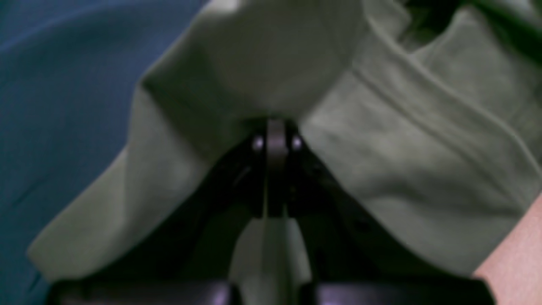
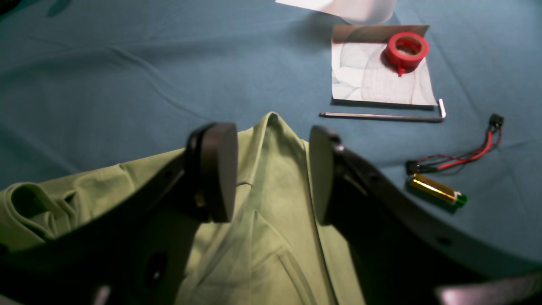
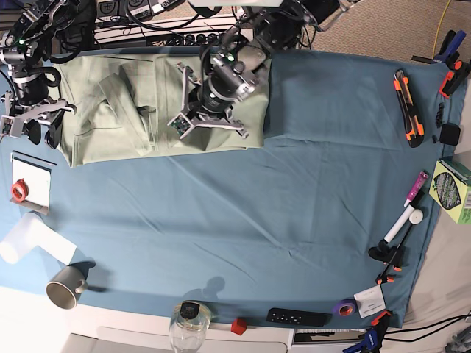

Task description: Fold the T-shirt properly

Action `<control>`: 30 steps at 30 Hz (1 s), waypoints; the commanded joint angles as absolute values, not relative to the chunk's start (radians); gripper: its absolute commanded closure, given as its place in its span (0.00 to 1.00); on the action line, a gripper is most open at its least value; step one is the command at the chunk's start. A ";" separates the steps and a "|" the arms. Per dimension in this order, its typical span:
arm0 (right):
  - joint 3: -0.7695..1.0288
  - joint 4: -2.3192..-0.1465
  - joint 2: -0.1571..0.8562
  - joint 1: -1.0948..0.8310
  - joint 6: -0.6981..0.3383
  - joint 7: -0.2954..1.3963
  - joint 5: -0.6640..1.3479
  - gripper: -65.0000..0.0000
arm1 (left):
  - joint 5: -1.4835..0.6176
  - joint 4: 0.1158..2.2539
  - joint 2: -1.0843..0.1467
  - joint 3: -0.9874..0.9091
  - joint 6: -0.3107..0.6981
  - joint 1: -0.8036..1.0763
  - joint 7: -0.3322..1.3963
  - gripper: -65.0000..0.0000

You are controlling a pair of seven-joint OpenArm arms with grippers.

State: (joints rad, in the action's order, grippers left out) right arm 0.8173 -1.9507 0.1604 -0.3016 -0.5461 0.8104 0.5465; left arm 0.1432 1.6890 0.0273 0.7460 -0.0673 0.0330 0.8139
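Sage-green fabric of the T-shirt [image 3: 110,110] lies spread and partly folded at the far edge of the blue table cloth [image 3: 294,191], with one layer turned over so that creases run across its middle. Over the shirt's middle sits the left gripper [image 1: 276,127], its jaws pressed together on a fold of the green cloth, which bunches up on both sides of the fingertips in the left wrist view. At the shirt's outer end hangs the right gripper [image 2: 273,169], its two dark pads [image 2: 218,169] standing well apart with a raised ridge of the shirt between them; neither pad clearly touches the fabric.

Beyond that end of the shirt, on the cloth, lie a sheet of paper [image 2: 381,80] with a red tape roll [image 2: 406,48] on it, a long hex key [image 2: 381,115] just beside the paper's near edge, a red-and-black wire lead [image 2: 461,156] and a gold battery [image 2: 436,190] next to it. Well apart from the shirt, near the table's opposite long edge, stand a grey mug [image 3: 66,285] and a clear jar [image 3: 189,323].
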 commanded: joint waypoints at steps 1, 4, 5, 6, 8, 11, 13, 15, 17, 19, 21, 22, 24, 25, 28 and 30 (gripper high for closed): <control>0.824 -1.968 0.175 -0.297 -0.545 0.781 0.556 0.58 | 0.161 1.706 0.057 0.748 -0.081 0.019 0.785 1.00; 0.824 -1.968 0.175 -0.297 -0.545 0.781 0.556 0.58 | 0.165 1.704 0.078 0.749 -0.086 0.015 0.742 1.00; 0.824 -1.968 0.175 -0.296 -0.545 0.781 0.556 0.58 | 0.169 1.702 0.083 0.749 -0.086 0.012 0.732 1.00; 0.824 -1.968 0.175 -0.297 -0.545 0.781 0.556 0.58 | 0.177 1.698 0.086 0.749 -0.086 0.005 0.728 1.00; 0.824 -1.968 0.175 -0.297 -0.545 0.781 0.556 0.58 | 0.188 1.680 0.086 0.749 -0.086 -0.010 0.722 1.00; 0.824 -1.968 0.175 -0.297 -0.545 0.781 0.556 0.58 | 0.191 1.630 0.086 0.748 -0.087 -0.038 0.708 1.00; 0.824 -1.968 0.175 -0.297 -0.545 0.781 0.556 0.58 | 0.191 1.589 0.086 0.748 -0.091 -0.054 0.697 1.00; 0.824 -1.968 0.175 -0.297 -0.545 0.782 0.556 0.58 | 0.187 1.559 0.086 0.748 -0.091 -0.067 0.703 1.00; 0.824 -1.968 0.175 -0.297 -0.545 0.788 0.552 0.58 | 0.187 1.565 0.086 0.748 -0.091 -0.070 0.733 1.00; 0.824 -1.968 0.175 -0.296 -0.510 0.793 0.512 0.58 | 0.186 1.604 0.086 0.748 -0.091 -0.068 0.777 1.00; 0.824 -1.967 0.181 -0.297 -0.485 0.792 0.413 0.57 | 0.187 1.657 0.086 0.748 -0.090 -0.069 0.822 1.00; 0.824 -1.963 0.187 -0.297 -0.485 0.788 0.370 0.57 | 0.187 1.684 0.086 0.748 -0.090 -0.069 0.838 1.00; 0.824 -1.935 0.215 -0.297 -0.485 0.769 0.334 0.52 | 0.187 1.724 0.086 0.748 -0.089 -0.068 0.860 1.00; 0.824 -1.911 0.233 -0.297 -0.485 0.753 0.323 0.50 | 0.187 1.737 0.086 0.748 -0.089 -0.068 0.870 1.00; 0.824 -1.820 0.291 -0.291 -0.481 0.746 0.331 0.50 | 0.187 1.751 0.082 0.748 -0.089 -0.066 0.884 0.90; 0.824 -1.739 0.324 -0.274 -0.482 0.769 0.379 0.49 | 0.187 1.751 0.080 0.748 -0.089 -0.066 0.884 0.75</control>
